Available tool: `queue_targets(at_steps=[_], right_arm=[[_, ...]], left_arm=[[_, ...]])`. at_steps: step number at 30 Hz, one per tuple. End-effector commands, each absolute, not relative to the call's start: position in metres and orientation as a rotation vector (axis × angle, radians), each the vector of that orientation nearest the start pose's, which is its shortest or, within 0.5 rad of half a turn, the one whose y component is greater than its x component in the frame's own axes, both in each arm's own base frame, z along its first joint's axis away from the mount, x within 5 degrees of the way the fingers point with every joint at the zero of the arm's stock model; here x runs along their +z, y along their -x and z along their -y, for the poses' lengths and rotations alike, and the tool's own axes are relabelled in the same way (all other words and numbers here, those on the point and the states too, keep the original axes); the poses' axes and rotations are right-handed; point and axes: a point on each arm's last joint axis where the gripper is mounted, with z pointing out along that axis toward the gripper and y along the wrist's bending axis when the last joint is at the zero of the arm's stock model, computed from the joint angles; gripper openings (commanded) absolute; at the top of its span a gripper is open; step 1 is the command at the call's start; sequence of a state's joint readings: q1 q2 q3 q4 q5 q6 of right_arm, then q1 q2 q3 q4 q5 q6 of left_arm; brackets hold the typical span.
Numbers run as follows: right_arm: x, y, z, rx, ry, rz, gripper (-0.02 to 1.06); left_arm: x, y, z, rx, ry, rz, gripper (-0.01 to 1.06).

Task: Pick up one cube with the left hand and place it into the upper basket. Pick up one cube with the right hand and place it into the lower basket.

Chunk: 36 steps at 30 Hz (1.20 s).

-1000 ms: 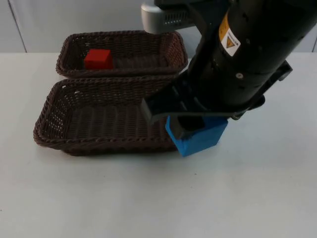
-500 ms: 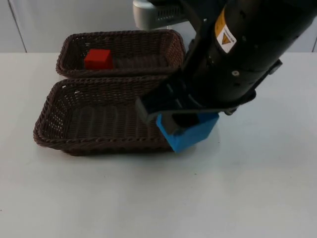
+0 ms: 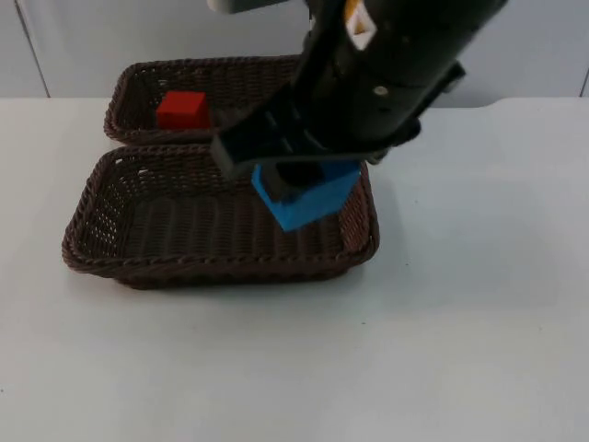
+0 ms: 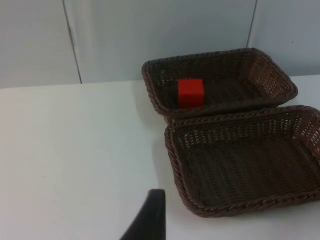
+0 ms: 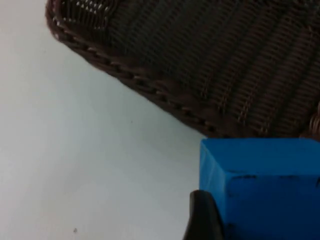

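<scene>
While right gripper (image 3: 304, 189) grips blue cube (image 3: 304, 194) above lower basket (image 3: 101, 258), red cube (image 3: 181, 110) lies in upper basket (image 3: 124, 87). Yellow warning sticker (image 3: 357, 29) on right arm, wording unreadable. Left gripper's jaw state cannot be told.

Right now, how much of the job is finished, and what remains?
Done: the red cube lies in the upper basket, so the left arm's part looks finished; the left gripper waits over the bare table. In hand: the right gripper holds the blue cube above the lower basket. Left: lowering it in and letting go.
</scene>
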State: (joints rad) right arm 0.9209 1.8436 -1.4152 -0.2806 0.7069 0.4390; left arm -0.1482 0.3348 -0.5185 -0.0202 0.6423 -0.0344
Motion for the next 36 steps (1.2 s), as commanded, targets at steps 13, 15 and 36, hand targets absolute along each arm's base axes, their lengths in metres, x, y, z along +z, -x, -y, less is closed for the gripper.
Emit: queue_targets(at_steps=[13, 15, 36], right_arm=[[0.213, -0.347, -0.338, 0.091, 0.763, -2.474, 0.00], [0.210, -0.351, -0.342, 0.092, 0.771, -2.465, 0.00], [0.125, -0.378, -0.375, 0.137, 0.830, -2.418, 0.03]], left_arm=[[0.308, -0.065, 0.011, -0.150, -0.103, -1.923, 0.89], [0.308, -0.065, 0.011, -0.150, -0.103, -1.923, 0.89], [0.308, -0.065, 0.011, -0.150, -0.103, -1.923, 0.89]])
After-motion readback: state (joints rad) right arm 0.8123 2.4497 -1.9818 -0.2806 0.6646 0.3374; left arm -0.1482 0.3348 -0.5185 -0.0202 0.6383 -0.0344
